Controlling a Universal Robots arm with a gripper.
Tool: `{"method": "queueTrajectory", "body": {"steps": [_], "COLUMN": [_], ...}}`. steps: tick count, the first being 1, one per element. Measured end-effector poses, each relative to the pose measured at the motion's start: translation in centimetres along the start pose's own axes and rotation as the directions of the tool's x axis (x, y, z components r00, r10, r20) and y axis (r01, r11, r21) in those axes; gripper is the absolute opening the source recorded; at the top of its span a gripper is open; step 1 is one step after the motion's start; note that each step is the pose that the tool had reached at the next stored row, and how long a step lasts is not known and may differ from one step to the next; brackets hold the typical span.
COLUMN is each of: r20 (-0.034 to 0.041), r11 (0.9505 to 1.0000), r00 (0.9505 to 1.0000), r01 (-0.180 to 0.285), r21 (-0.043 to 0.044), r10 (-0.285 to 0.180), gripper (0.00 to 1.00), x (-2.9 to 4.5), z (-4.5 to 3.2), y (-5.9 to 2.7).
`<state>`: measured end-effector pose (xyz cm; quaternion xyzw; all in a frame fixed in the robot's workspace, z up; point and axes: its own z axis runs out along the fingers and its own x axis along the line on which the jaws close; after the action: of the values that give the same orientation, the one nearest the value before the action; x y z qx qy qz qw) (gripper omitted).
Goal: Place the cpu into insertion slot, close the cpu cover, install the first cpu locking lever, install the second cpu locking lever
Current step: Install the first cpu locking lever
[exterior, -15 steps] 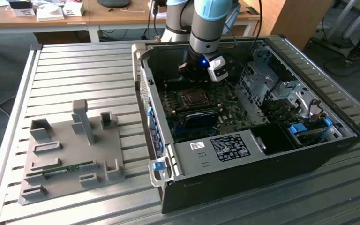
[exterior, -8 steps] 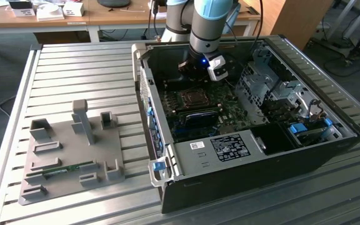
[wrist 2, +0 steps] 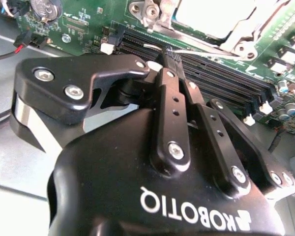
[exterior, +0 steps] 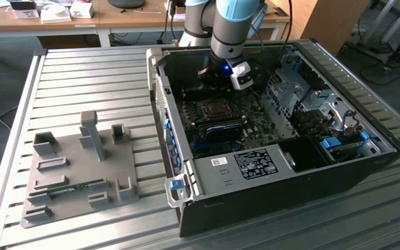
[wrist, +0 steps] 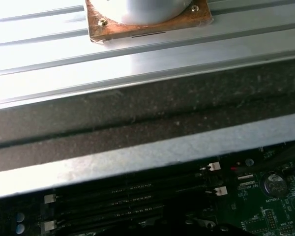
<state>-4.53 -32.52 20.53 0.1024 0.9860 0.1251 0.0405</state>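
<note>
The open computer case point(exterior: 270, 182) lies on the slatted metal table. Inside it, the insertion slot point(exterior: 217, 108) sits on the green motherboard, a little nearer the camera than my gripper point(exterior: 216, 77). In the second wrist view the cpu point(wrist 2: 201, 12) shows its pale metal top inside the socket. The cpu cover point(wrist 2: 236, 39) frames it with its metal rim. My gripper point(wrist 2: 168, 53) is shut, its fingertips pressed together just above the long black memory slots point(wrist 2: 221, 78). A thin bright metal rod point(wrist 2: 196, 50) runs past the tips along the socket's edge. I cannot tell whether the tips touch it.
A grey fixture plate point(exterior: 75, 172) with upright holders and a memory stick point(exterior: 68, 188) lies on the exterior view's left. Drive cages point(exterior: 304, 99) fill the case's right side. The case wall point(wrist: 147, 113) rises close by the memory slots. A coin battery point(wrist: 274, 183) sits on the board.
</note>
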Motion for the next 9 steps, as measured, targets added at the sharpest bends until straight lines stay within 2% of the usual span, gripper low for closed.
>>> {"method": "queueTrajectory", "body": {"steps": [2,7,9], "r20": [-0.0118,-0.0158,-0.0177], "r11": [1.0000,1.0000,1.0000], "r00": [0.9999,0.9999,0.9998], "r01": [-0.003,-0.004,-0.005], "r21": [0.0028,0.0031,-0.0064], "r10": [0.003,0.004,0.005], "gripper": [0.11,0.11,0.11], "x": [-0.02,-0.02,-0.03], "z": [0.00,0.01,0.01], "y": [0.00,0.00,-0.02]}}
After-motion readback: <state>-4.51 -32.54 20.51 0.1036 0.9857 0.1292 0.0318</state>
